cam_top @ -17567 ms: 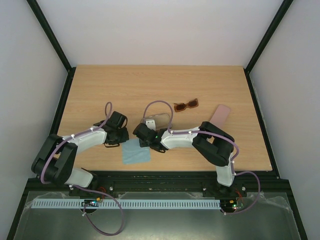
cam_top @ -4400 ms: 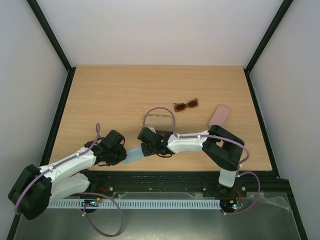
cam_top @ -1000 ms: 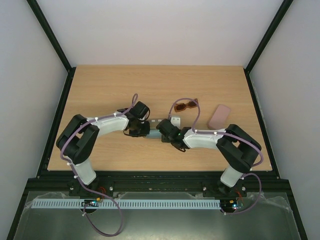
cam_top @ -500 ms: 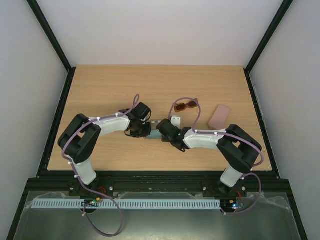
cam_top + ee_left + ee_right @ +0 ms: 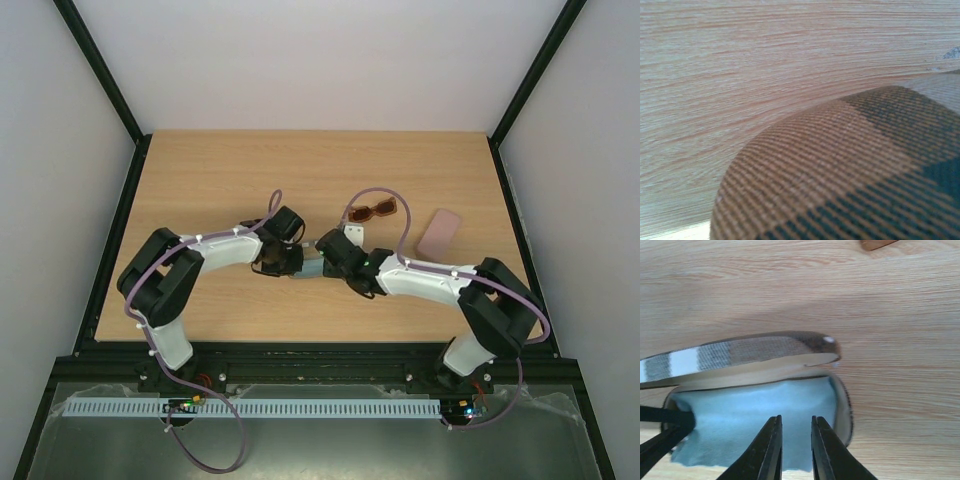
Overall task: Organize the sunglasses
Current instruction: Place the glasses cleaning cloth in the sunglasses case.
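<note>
The reddish-brown sunglasses (image 5: 372, 210) lie folded on the table behind the right arm; a corner of them shows at the top of the right wrist view (image 5: 879, 244). The black aviator pair is not in view. The brown plaid case (image 5: 309, 268) lies open between both grippers, its lid (image 5: 740, 355) raised over a light blue cloth (image 5: 755, 415) that fills it. My right gripper (image 5: 796, 419) hovers over the cloth, jaws a narrow gap apart, nothing between them. My left gripper (image 5: 288, 260) is at the case's left end; its black fingers (image 5: 665, 416) pinch the rim. The left wrist view shows plaid fabric (image 5: 840, 170) and the wooden table top.
The flat pink case (image 5: 440, 232) lies right of the sunglasses, near the right arm's elbow. Black frame posts and rails border the table (image 5: 200, 180) on the left and right.
The blue cloth, earlier flat near the front edge, was carried by my right gripper into the case. In the last second both grippers stayed at the case and the right elbow swung right.
</note>
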### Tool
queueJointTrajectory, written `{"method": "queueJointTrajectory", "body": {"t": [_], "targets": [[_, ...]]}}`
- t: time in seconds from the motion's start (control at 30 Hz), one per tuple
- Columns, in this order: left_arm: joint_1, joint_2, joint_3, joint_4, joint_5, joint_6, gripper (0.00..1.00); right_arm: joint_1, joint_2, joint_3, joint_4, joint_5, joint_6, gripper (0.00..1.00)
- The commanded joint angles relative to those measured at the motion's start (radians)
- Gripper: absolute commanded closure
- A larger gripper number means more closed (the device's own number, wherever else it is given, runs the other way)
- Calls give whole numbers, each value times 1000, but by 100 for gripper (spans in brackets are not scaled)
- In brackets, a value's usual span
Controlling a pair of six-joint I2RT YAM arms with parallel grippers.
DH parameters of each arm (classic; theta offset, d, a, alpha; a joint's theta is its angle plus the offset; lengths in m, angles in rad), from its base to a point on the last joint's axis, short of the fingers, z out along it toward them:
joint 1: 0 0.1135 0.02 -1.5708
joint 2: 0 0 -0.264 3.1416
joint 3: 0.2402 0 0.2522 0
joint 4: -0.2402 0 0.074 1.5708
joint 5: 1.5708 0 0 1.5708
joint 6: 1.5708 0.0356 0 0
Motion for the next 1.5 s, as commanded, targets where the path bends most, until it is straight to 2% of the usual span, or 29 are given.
{"method": "queueJointTrajectory", "body": {"t": [0.0,0.27,0.67,0.9,1.07,1.2,1.27,1.47], "targets": [[-3,13,-12,-36,-37,-7,98,-4,24,43,-7,-82,-15,84],[-5,-7,-11,-52,-67,-13,98,-6,125,54,23,-107,-23,84],[-5,-15,9,-88,-114,-20,98,-6,202,47,48,-97,-29,77],[-5,-42,42,-158,-194,-31,84,-6,222,47,37,-86,-22,75],[-5,-84,56,-198,-230,-39,80,-5,226,47,36,-90,-13,75],[-5,-124,53,-206,-224,-50,81,-5,224,47,40,-97,-7,75],[-5,-145,46,-195,-213,-56,86,-6,225,46,44,-105,-3,75],[1,-202,-55,14,-35,-66,93,-5,218,40,60,-129,-1,76]]}}
